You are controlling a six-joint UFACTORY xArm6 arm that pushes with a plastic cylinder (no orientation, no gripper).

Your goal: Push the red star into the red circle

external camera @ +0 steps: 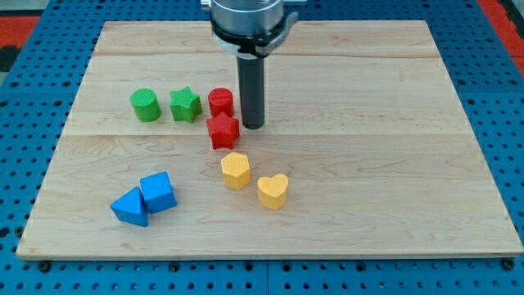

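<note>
The red star (223,131) lies near the board's middle, directly below the red circle (220,102) and touching or almost touching it. My tip (252,125) stands just to the right of the red star, level with its upper edge, and right of the red circle. I cannot tell whether the tip touches the star.
A green star (186,105) and a green circle (145,106) sit in a row left of the red circle. A yellow hexagon (236,170) and a yellow heart (273,191) lie below the red star. Two blue blocks (157,192) (129,206) sit at lower left on the wooden board (368,164).
</note>
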